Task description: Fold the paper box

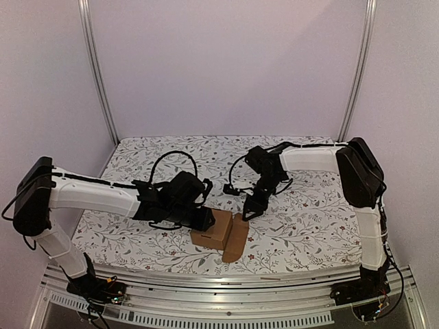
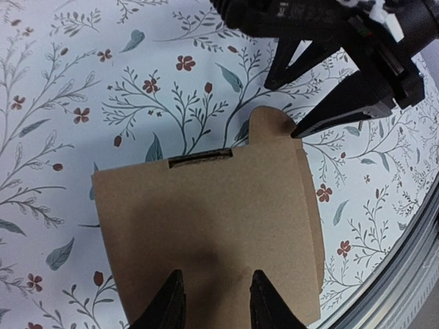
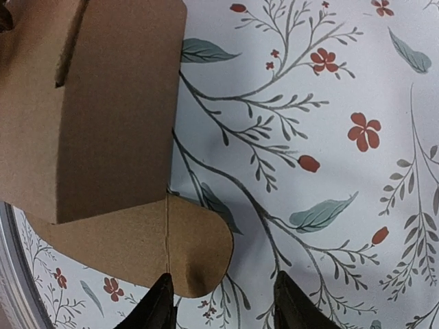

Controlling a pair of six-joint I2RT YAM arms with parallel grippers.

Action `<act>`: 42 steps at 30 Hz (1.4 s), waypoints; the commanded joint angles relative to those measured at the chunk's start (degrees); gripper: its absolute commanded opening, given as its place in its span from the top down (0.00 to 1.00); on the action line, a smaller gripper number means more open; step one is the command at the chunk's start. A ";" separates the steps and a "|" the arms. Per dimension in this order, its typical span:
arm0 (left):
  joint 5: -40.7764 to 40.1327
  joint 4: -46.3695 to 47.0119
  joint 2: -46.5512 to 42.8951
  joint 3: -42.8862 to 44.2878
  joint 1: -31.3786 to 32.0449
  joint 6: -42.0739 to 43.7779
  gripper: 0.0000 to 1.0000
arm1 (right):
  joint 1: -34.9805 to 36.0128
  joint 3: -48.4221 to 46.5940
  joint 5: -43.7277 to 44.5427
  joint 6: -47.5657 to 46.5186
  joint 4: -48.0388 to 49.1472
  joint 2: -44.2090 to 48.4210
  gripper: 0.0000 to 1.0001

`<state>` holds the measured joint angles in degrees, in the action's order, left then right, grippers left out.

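Currently I see the paper box (image 1: 211, 232) lying on the bench (image 1: 309, 226), close to its near edge and about at the middle of that edge. It is partly folded: a boxy body with one rounded flap (image 1: 235, 240) that sticks out on its right side, toward the near edge.

The left claw (image 1: 205, 218) is over the left part of the box top. In its wrist view the two fingers (image 2: 168, 305) stand apart, with the brown top face showing between them. So this claw is open, but I cannot tell if the tips press on the cardboard. A narrow slit (image 2: 199, 159) is cut at the edge of that face away from the fingers.

The right claw (image 1: 249, 211) hangs just beside the box, at its far right corner, above the flap. Its jaws are also apart and hold nothing. In its wrist view the rounded end of the flap lies just beside one finger, and the flowered top of the bench shows between the two.
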<state>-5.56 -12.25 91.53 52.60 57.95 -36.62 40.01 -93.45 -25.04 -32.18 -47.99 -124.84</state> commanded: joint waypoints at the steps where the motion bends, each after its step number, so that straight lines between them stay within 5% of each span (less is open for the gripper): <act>1: -1.34 -4.35 4.43 4.39 0.15 1.97 0.68 | 0.09 -1.81 -2.42 0.42 -2.78 -2.45 0.61; 14: -2.53 -4.77 7.28 2.90 0.11 0.87 0.68 | 1.15 6.07 -12.82 -5.92 -1.97 3.85 0.66; 42: -0.46 0.28 12.01 0.49 -0.21 -0.87 0.69 | 16.48 15.94 3.08 -9.00 10.80 12.72 0.61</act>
<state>-9.26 -6.07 98.98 56.25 57.80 -36.05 53.10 -78.43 -24.58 -42.50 -43.07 -115.87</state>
